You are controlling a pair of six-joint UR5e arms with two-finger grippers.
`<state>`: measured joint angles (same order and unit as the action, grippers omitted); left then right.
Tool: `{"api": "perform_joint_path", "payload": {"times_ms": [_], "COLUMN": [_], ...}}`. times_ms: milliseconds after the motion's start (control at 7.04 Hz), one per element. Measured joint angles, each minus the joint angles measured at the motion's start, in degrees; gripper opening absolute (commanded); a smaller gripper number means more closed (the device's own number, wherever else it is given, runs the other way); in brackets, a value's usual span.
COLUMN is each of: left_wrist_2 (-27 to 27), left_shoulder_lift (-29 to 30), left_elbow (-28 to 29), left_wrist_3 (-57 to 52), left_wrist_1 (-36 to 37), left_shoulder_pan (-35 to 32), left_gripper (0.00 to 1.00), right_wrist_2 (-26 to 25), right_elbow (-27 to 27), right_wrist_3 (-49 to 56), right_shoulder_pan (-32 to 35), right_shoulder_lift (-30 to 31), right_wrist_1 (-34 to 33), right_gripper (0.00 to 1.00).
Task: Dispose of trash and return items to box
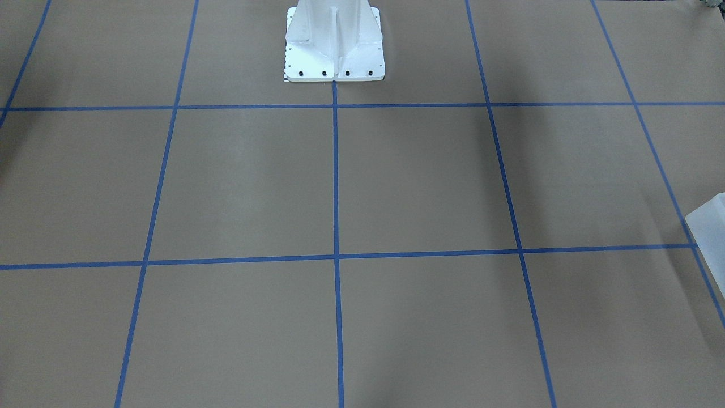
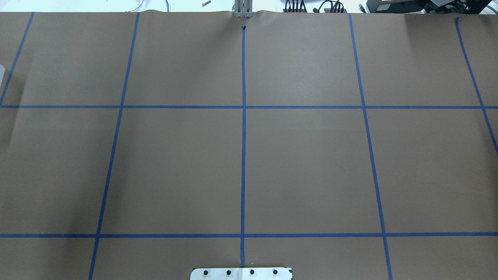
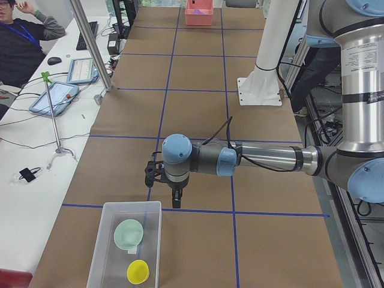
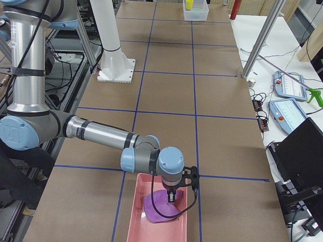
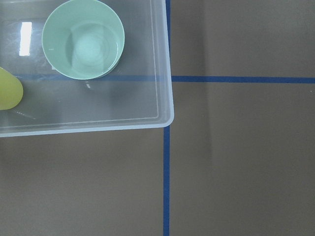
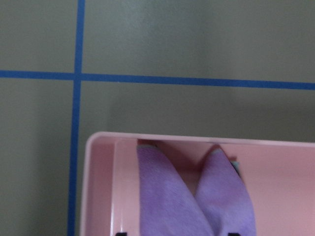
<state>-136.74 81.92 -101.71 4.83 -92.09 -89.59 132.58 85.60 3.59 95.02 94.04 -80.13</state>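
The box (image 3: 105,252) is a frosted translucent container at the table's left end. It holds a mint green bowl (image 3: 128,234) and a yellow cup (image 3: 138,272). The left wrist view looks down on its rounded corner (image 5: 165,115), the bowl (image 5: 83,39) and the cup (image 5: 7,88). My left gripper (image 3: 175,201) hangs beside the box's far end; I cannot tell whether it is open or shut. My right gripper (image 4: 171,195) is over a pink bin (image 4: 135,222) that holds a purple cloth (image 4: 156,206). In the right wrist view two dark tips show far apart over the cloth (image 6: 167,196).
The white robot base (image 1: 334,56) stands at the table's middle rear. A box corner (image 1: 708,226) shows at the front-facing view's right edge. Blue tape lines grid the brown table. Tablets and a metal post (image 3: 90,45) stand along the operators' side.
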Motion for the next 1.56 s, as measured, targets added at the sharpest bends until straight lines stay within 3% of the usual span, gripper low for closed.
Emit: {"api": "perform_joint_path", "payload": {"times_ms": [426, 852, 1563], "left_wrist_2": [0.06, 0.07, 0.07], "left_shoulder_lift": [-0.08, -0.10, -0.84], "left_elbow": [0.13, 0.36, 0.35], "left_wrist_3": [0.00, 0.04, 0.00], "left_wrist_1": [0.26, 0.27, 0.18], "left_shoulder_pan": [0.46, 0.50, 0.49], "left_gripper": [0.99, 0.99, 0.99], "right_wrist_2": [1.12, 0.37, -1.12], "right_elbow": [8.91, 20.01, 20.53], "right_wrist_3": [-13.50, -12.66, -4.53], "right_shoulder_pan": [-6.20, -8.72, -9.66], "right_shoulder_lift": [-0.77, 0.82, 5.65], "right_wrist_1": [-1.26, -11.22, -11.11], "right_gripper": [1.00, 1.00, 1.00]}}
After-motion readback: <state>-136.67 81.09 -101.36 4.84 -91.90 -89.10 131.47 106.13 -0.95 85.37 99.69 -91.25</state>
